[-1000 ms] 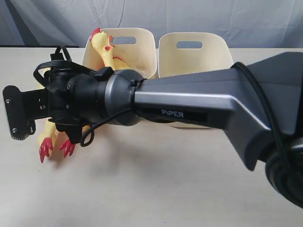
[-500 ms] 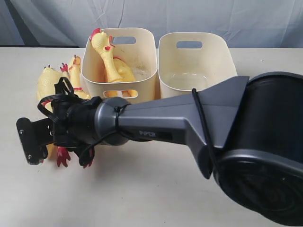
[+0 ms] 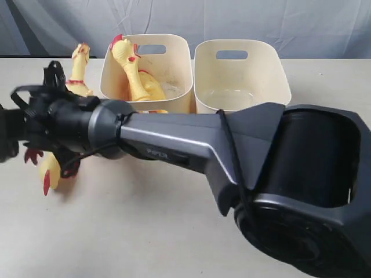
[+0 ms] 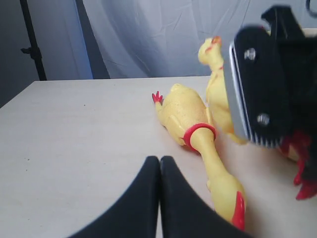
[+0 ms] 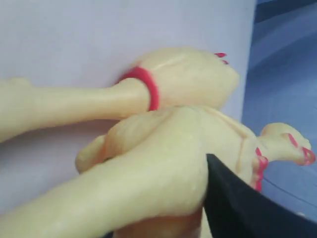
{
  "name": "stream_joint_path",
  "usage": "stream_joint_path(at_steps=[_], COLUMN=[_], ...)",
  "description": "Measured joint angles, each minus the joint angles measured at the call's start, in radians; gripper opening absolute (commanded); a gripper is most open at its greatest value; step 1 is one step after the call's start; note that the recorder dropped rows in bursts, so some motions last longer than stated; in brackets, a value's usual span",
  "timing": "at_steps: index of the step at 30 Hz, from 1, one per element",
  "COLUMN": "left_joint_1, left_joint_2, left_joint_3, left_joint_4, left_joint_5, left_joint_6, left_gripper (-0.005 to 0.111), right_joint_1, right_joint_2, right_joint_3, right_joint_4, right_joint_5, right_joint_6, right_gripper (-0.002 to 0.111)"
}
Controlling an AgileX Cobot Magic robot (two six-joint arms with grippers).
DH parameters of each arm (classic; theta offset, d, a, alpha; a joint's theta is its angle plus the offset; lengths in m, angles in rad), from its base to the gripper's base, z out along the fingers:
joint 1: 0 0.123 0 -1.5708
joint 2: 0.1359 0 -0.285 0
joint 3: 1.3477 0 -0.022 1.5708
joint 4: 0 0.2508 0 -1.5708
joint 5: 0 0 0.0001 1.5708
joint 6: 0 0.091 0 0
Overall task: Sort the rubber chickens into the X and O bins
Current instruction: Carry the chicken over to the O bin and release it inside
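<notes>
My right gripper (image 3: pixel 8 139) reaches across to the far left edge and is closing on a yellow rubber chicken (image 5: pixel 163 163), one black finger (image 5: pixel 237 208) pressed into its body. That chicken's head (image 3: pixel 80 57) stands up beside the left bin and its red feet (image 3: pixel 32 155) hang below the wrist. A second chicken (image 4: pixel 187 116) lies flat on the table just beyond my shut, empty left gripper (image 4: pixel 159 161). A third chicken (image 3: pixel 134 72) leans in the left cream bin (image 3: pixel 177 61). The right cream bin (image 3: pixel 240 72) holds nothing. No X or O mark shows.
The right arm's grey forearm (image 3: pixel 174 145) and black base (image 3: pixel 307 191) span most of the exterior view and hide the table behind them. A grey cloth backdrop (image 3: pixel 232 17) hangs behind the bins. A chicken lies in front of the left gripper.
The right arm has swung further left, its gripper now at the frame's edge. The chicken it is closing on has come up, head now upright beside the left bin.
</notes>
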Motion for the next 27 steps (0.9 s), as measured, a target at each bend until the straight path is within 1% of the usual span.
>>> stream_joint_path(at_steps=[2, 6, 8, 11, 13, 14, 16, 20, 23, 27], left_joint_1=[0.000, 0.000, 0.000, 0.000, 0.000, 0.000, 0.000, 0.000, 0.000, 0.000], left_joint_2=[0.000, 0.000, 0.000, 0.000, 0.000, 0.000, 0.000, 0.000, 0.000, 0.000], left_joint_3=[0.000, 0.000, 0.000, 0.000, 0.000, 0.000, 0.000, 0.000, 0.000, 0.000], left_joint_4=[0.000, 0.000, 0.000, 0.000, 0.000, 0.000, 0.000, 0.000, 0.000, 0.000], left_joint_5=[0.000, 0.000, 0.000, 0.000, 0.000, 0.000, 0.000, 0.000, 0.000, 0.000], left_joint_6=[0.000, 0.000, 0.000, 0.000, 0.000, 0.000, 0.000, 0.000, 0.000, 0.000], left_gripper=[0.000, 0.000, 0.000, 0.000, 0.000, 0.000, 0.000, 0.000, 0.000, 0.000], right_joint_1=[0.008, 0.008, -0.012, -0.123, -0.207, -0.239, -0.267, -0.280, -0.312, -0.381], right_joint_2=[-0.049, -0.182, -0.264, -0.299, -0.299, -0.299, -0.299, -0.301, -0.303, -0.307], right_joint_3=[-0.060, -0.116, -0.130, -0.133, -0.133, -0.133, -0.133, -0.095, -0.022, 0.106], right_joint_4=[0.011, 0.011, 0.011, 0.011, 0.011, 0.011, 0.005, 0.000, -0.016, -0.076], right_joint_5=[0.075, 0.118, 0.221, 0.427, 0.519, 0.539, 0.544, 0.566, 0.564, 0.566], right_joint_6=[0.003, 0.001, 0.001, 0.003, 0.014, 0.018, 0.008, -0.050, -0.083, -0.107], right_gripper=[-0.001, -0.001, -0.001, -0.001, -0.001, -0.001, -0.001, -0.001, -0.001, -0.001])
